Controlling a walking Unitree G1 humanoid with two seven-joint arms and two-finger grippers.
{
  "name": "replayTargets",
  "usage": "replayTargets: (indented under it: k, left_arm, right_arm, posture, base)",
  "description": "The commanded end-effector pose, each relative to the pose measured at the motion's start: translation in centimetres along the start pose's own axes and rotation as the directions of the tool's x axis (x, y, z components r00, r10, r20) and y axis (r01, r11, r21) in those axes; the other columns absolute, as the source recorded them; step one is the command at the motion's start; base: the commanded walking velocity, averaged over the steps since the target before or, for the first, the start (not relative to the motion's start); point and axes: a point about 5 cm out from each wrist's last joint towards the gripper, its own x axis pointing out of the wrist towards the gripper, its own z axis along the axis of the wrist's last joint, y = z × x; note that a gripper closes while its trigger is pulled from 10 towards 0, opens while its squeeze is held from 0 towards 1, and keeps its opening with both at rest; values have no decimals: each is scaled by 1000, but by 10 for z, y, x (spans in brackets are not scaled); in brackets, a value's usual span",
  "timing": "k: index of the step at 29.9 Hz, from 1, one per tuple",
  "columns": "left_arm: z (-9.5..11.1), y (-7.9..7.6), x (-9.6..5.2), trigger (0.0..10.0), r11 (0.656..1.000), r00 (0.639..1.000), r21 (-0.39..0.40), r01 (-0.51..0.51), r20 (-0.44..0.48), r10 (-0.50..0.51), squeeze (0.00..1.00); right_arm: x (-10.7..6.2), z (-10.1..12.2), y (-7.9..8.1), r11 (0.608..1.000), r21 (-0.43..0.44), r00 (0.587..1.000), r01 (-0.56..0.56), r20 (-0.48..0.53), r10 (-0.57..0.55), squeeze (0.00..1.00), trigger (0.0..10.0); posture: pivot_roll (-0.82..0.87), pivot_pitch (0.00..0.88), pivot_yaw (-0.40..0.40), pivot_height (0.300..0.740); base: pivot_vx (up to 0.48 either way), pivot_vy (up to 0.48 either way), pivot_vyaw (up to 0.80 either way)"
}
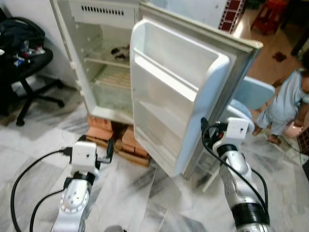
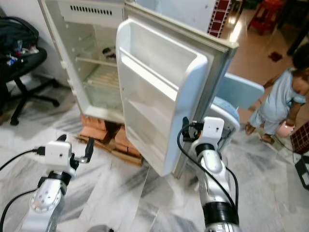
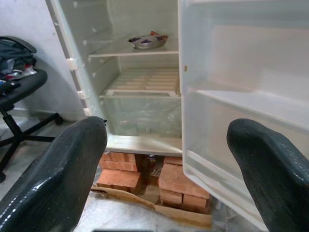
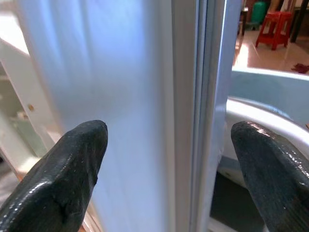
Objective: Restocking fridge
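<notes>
office chair [image 1: 29, 72] with clutter far left. left gripper [image 1: 104, 151] low over the marble floor [image 1: 145, 203], jaws spread, holding nothing, aimed at the fridge [image 1: 104, 63]. fridge stands on bricks [image 1: 116, 133], cabinet open, one small packet [image 3: 147, 40] on upper shelf. fridge door [image 1: 183, 96] swung wide, door racks bare. right gripper [image 1: 212, 131] at the door's outer edge, jaws spread either side of it. person [image 1: 289, 104] standing bent forward far right
</notes>
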Motion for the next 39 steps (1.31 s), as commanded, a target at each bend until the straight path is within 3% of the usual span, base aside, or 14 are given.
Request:
replayTargets:
  k: [1, 5, 15, 20, 23, 24, 25, 26, 27, 29, 33, 36, 38, 39]
  left_arm:
    - [-9, -1, -4, 10000, 1000, 999, 15, 5, -47, -4, 0]
    - [-29, 2, -15, 10000, 999, 989, 47, -16, -143, 22, 0]
    - [-38, 0, -22, 10000, 999, 982, 38, -20, -188, 27, 0]
    - [-38, -3, -19, 10000, 999, 982, 36, -13, -187, 19, 0]
    - [-37, -5, -17, 10000, 999, 983, 31, -8, -184, 14, 0]
    - [-37, -6, -18, 10000, 1000, 983, 30, -6, -184, 12, 0]
    - [-37, -6, -18, 10000, 1000, 983, 30, -6, -184, 12, 0]
    - [-38, -7, -18, 10000, 1000, 983, 28, -6, -186, 11, 0]
    - [-38, -7, -19, 10000, 1000, 982, 27, -6, -187, 11, 0]
    - [-39, -7, -21, 10000, 1000, 982, 27, -7, -191, 12, 0]
    - [-40, -7, -22, 10000, 1000, 980, 27, -11, -196, 16, 0]
    - [-41, -6, -23, 10000, 1000, 980, 28, -13, -199, 19, 0]
    - [-41, -6, -24, 10000, 1000, 980, 28, -13, -200, 19, 0]
    - [-42, -6, -24, 10000, 1000, 979, 28, -12, -204, 18, 0]
  right_arm:
    - [7, 6, 3, 1000, 27, 1000, 5, 18, -6, 0, 10000]
    - [25, 23, 24, 997, 63, 998, -40, 59, 36, 0, 10000]
    - [43, 49, 77, 970, 184, 985, -159, 103, 142, 0, 10000]
    - [37, 54, 119, 904, 256, 939, -343, 109, 325, 0, 10000]
    - [16, 60, 152, 723, 377, 810, -579, 158, 566, 0, 10000]
    - [-2, 70, 164, 560, 450, 696, -695, 227, 681, 0, 10000]
    - [-2, 70, 164, 560, 450, 696, -695, 227, 681, 0, 10000]
    - [-17, 80, 169, 413, 482, 588, -772, 296, 753, 0, 10000]
    - [-25, 83, 167, 358, 474, 536, -804, 320, 781, 0, 10000]
    - [-34, 84, 163, 302, 459, 477, -836, 334, 813, 0, 10000]
    - [-42, 65, 142, 308, 426, 433, -851, 237, 870, 0, 10000]
    - [-57, 48, 116, 267, 409, 342, -873, 122, 932, 0, 10000]
    - [-61, 46, 111, 255, 411, 320, -875, 98, 942, 0, 10000]
    - [-71, 37, 98, 221, 386, 252, -896, 29, 967, 0, 10000]
  posture:
    - [91, 0, -34, 740]
    - [97, 0, -37, 740]
    - [105, 0, -43, 740]
    - [99, 0, -44, 740]
    - [95, 0, -48, 740]
    - [95, 0, -50, 740]
    - [95, 0, -50, 740]
    - [95, 0, -52, 740]
    - [96, 0, -54, 740]
    - [96, 0, -56, 740]
    - [100, 0, -60, 740]
    - [97, 0, -59, 740]
    - [97, 0, -59, 740]
    - [95, 0, -58, 740]
  base:
    - [0, 0, 0]
    - [0, 0, 0]
    - [0, 0, 0]
    - [0, 0, 0]
    - [0, 0, 0]
    - [0, 0, 0]
    - [0, 0, 0]
    - [0, 0, 0]
    - [0, 0, 0]
    - [0, 0, 0]
    - [0, 0, 0]
    - [0, 0, 0]
    - [0, 0, 0]
    - [0, 0, 0]
